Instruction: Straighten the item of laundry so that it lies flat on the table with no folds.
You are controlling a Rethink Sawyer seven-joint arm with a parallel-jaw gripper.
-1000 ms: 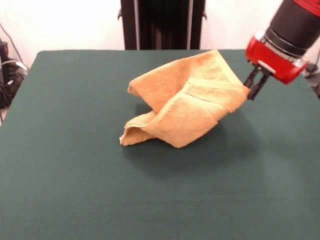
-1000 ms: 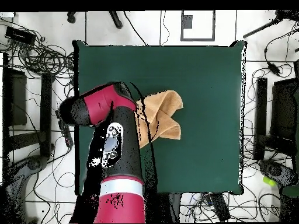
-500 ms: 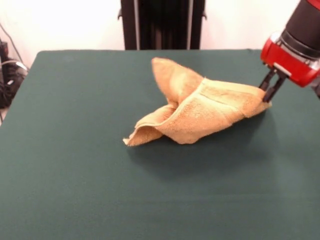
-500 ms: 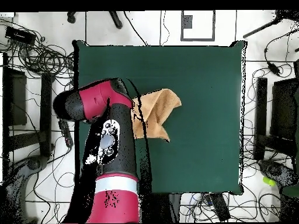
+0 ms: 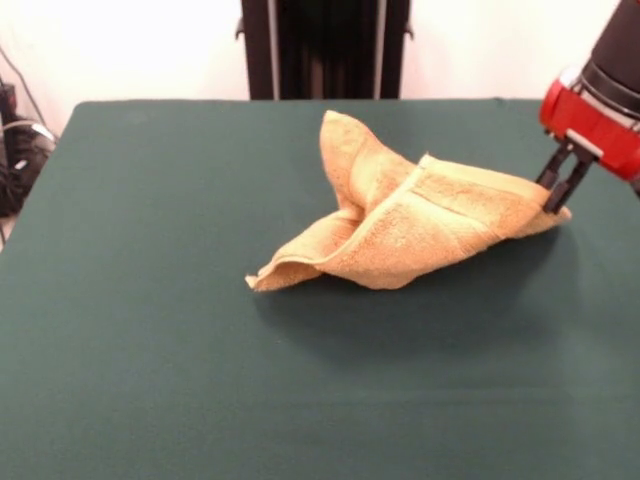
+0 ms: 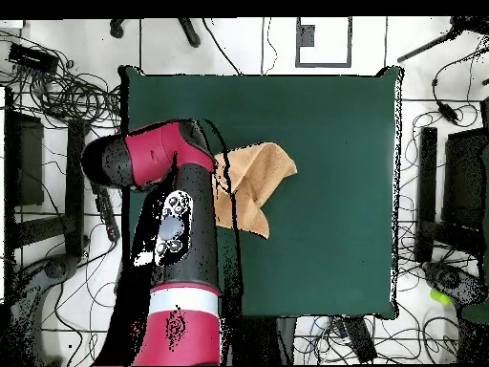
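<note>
Since a second ago the gripper (image 5: 560,186) has carried its corner of the towel (image 5: 410,225) further toward the picture's right edge in the front view, and the cloth, which then stood up in a tall bunch, is now drawn out lower and longer. Its long axis runs across the table (image 5: 150,300) from a curled corner resting on the felt at lower left up to the pinched corner at right, which is raised well off the surface. One flap stands upright behind the middle, pointing up toward the far side, and folds remain along the body. Both black fingers are pinched narrow on the towel's right-hand tip. From overhead the red arm (image 6: 177,220) covers much of the towel (image 6: 253,186); cables (image 6: 57,86) lie on the floor around the table (image 6: 325,134).
</note>
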